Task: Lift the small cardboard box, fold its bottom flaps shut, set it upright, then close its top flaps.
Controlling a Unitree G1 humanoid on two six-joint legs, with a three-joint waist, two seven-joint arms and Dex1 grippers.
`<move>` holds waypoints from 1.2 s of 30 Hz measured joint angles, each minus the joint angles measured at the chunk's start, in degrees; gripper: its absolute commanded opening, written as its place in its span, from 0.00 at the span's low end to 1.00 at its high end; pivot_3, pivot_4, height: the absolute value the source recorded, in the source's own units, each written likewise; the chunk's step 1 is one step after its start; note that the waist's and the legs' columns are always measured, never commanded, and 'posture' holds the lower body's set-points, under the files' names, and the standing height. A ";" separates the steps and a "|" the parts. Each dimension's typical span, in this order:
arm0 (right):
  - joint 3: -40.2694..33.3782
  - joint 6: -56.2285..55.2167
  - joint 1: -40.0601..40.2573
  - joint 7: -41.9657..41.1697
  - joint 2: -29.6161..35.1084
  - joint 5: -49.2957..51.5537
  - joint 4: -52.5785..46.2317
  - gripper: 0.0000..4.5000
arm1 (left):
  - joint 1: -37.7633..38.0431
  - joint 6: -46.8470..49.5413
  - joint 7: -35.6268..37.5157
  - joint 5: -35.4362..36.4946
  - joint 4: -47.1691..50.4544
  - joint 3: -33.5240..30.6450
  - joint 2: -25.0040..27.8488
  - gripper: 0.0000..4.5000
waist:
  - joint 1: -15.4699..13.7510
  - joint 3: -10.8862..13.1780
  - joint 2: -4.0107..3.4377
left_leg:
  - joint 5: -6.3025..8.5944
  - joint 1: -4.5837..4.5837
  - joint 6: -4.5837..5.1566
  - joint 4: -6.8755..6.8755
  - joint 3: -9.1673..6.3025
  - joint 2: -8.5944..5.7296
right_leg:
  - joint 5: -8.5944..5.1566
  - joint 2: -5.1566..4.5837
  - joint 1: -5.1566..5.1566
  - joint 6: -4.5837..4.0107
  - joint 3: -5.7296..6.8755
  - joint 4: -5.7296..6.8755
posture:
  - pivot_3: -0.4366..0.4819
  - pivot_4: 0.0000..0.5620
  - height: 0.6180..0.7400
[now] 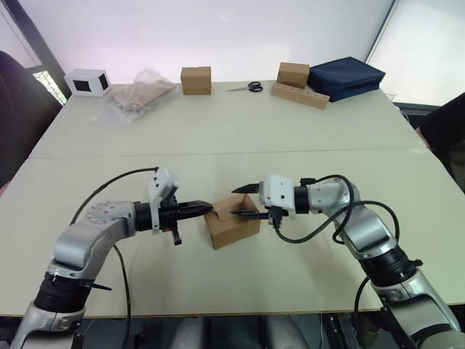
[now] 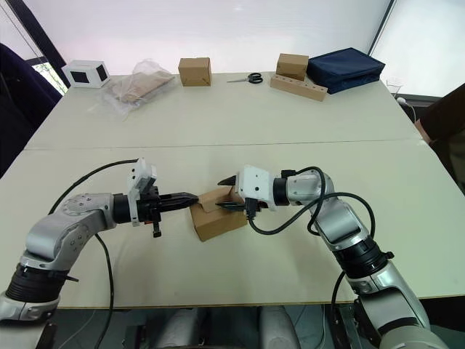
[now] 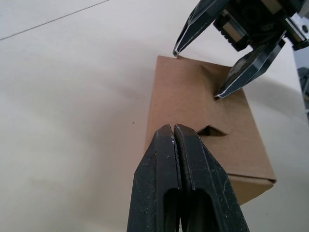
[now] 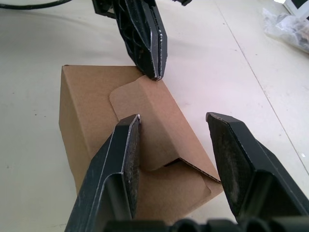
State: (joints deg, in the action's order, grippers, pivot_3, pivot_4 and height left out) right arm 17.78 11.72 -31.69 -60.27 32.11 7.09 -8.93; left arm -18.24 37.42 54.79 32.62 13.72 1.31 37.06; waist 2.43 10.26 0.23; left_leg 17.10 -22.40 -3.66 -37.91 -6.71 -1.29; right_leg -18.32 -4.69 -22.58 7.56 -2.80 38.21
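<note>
Nearest the camera, left to right, it's left gripper (image 1: 205, 209), box (image 1: 234, 227), right gripper (image 1: 245, 202), all on the near half of the worktop (image 1: 290, 138).

Left fingers (image 3: 176, 159) are pressed together, holding nothing, and they point right at the box's left top edge; the tip looks like it's touching or just about touching the tuck lid there. The box sits upright on the worktop between the two arms, long axis running roughly left-right with a slight slant. Right fingers (image 4: 126, 154) are spread apart, coming in from the right over the top, one tip at the far top edge and one resting on or just over the lid; no grip on anything that I can see.

So the whole thing turns on that lid: the box lies straight ahead of both fingertips, both about equally near, left poking from one end and right straddling the top. My guess is we're in the last bit, pushing the top flaps home.

Head views only show the top as a bump. The right wrist view shows the round-cornered lid creased and riding up, with a gap under its edge, so not tucked yet.

Far edge has a white box (image 1: 87, 81), plastic bag (image 1: 138, 94), two small cartons (image 1: 196, 80), scissors (image 1: 247, 87) and a navy bag (image 1: 345, 77).
</note>
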 measured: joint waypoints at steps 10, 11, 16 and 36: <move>-0.24 0.91 0.51 -2.07 1.43 1.04 -0.99 0.49 | 0.18 -0.37 -1.29 0.10 0.00 0.15 -1.80 0.00 | -0.04 0.00 0.00 | 0.00 0.00 0.01 0.00 0.00 0.00 | 0.00 -0.01 0.00 0.00 0.00 0.00 | 0.48 0.27 1.00; -0.24 0.98 0.51 -2.21 1.56 1.08 -1.02 0.49 | 0.18 -0.37 -1.29 0.11 0.00 0.15 -1.79 0.00 | -0.04 0.00 0.00 | 0.01 0.00 0.01 0.00 0.00 0.00 | 0.00 -0.01 0.00 0.00 0.00 0.00 | 0.48 0.27 1.00; -0.27 1.91 0.38 -2.94 1.90 1.58 -1.23 0.49 | 0.17 -0.22 -1.31 0.43 0.00 0.14 -1.79 0.00 | -0.04 0.00 0.00 | 0.01 0.00 0.02 0.00 0.00 0.00 | 0.00 -0.01 0.00 0.00 0.00 0.00 | 0.48 0.27 1.00; 0.20 -6.36 -0.68 -0.81 1.13 -4.23 0.75 0.49 | -0.61 1.57 -2.79 2.00 -0.05 -0.26 -2.91 0.00 | -0.03 0.00 0.00 | -0.02 0.00 -0.03 -0.01 0.01 0.00 | 0.00 0.00 0.00 0.00 0.00 0.00 | 0.48 0.27 1.00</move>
State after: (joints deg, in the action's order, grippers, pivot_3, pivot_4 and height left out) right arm 17.98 5.37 -32.37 -61.08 33.25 2.86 -8.18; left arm -18.85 38.99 52.00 34.62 13.67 1.05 34.16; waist 2.40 10.26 0.23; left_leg 17.08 -22.40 -3.69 -37.91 -6.70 -1.29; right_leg -18.31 -4.69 -22.58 7.56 -2.80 38.21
